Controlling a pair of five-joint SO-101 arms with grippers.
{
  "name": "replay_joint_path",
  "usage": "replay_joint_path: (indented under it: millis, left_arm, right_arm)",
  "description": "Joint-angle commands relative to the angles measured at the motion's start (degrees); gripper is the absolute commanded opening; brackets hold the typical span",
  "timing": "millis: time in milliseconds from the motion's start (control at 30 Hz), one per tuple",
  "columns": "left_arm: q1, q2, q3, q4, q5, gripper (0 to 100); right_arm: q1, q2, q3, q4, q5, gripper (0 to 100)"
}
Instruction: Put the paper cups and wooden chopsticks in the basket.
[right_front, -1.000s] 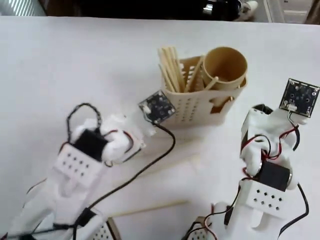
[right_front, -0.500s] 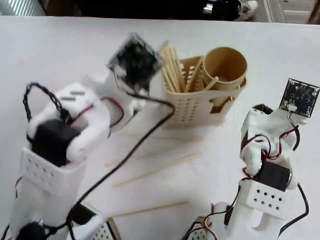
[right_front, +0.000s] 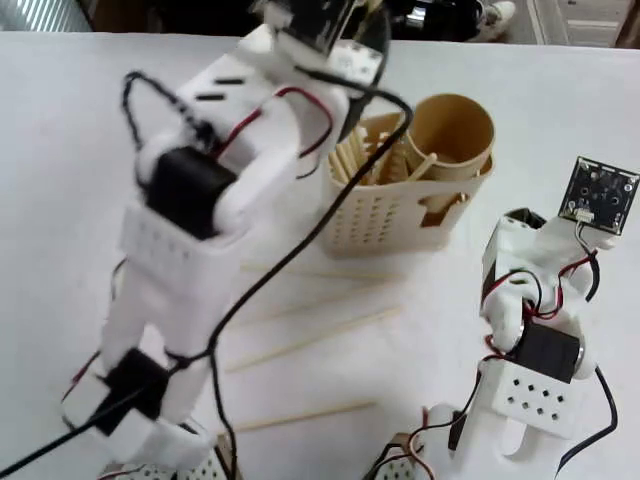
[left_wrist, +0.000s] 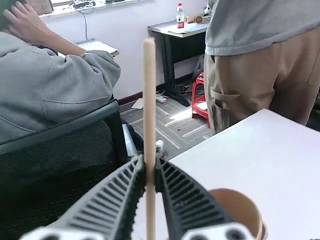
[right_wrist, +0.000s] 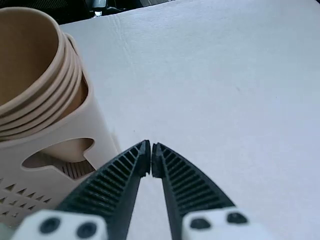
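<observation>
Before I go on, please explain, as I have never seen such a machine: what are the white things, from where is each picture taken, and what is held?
These are two small robot arms at a white table. One picture looks down from above; the other two come from a camera on each arm's wrist. The left arm is raised by the basket, and the left end effector pinches one wooden chopstick. The right end effector is shut on nothing, beside the basket. Stacked paper cups and bundled chopsticks already stand in the basket. Several loose chopsticks lie on the table.
</observation>
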Motion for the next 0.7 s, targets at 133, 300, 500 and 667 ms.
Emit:
replay_joint_path:
  millis: [133,300,500,667]
  left_arm:
    - [0.92,7.16,-3.78,-4.84,7.38,2]
    - [0.57,11.74,-3.87,-2.20,7.82,2]
    - [1.89,9.45,-4.31,8.62,8.00,18]
    - [1.80,5.32,-4.13,13.54,7.65,20]
  right_arm:
    - [0.57,-0.92,-1.41,-1.01,0.44,1.8]
    - [0.57,-0.92,-1.41,-1.01,0.53,1.8]
    - [0.57,-0.92,-1.41,-1.01,0.53,1.8]
    - [0.57,-0.92,-1.41,-1.01,0.53,1.8]
